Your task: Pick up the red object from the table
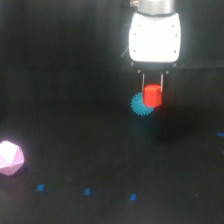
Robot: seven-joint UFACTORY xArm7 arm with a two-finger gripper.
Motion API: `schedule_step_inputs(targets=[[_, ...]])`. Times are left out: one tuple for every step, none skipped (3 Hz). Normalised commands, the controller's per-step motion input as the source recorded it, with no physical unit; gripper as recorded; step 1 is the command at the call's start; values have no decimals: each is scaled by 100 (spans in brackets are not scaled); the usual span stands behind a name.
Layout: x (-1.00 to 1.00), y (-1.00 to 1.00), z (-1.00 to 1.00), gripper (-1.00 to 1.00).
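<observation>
Exterior view: we see the pincer (152,89) pinching the red object (152,96) between its two thin fingers, above the black surface (75,145), with a cyan spiky ball (139,105) just behind and a pink polyhedron (10,158) well apart.

Hung in the upper right of the exterior view: gripper (152,90), red object (152,96) between its fingers, above the table (90,150). Sat just behind and to that view's left of the object: spiky ball (140,105). Lay well apart at the far left edge: faceted polyhedron (10,158).
</observation>
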Motion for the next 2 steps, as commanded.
schedule_step_inputs(targets=[[-15,-5,-27,-98],[-70,26,-65,-100]])
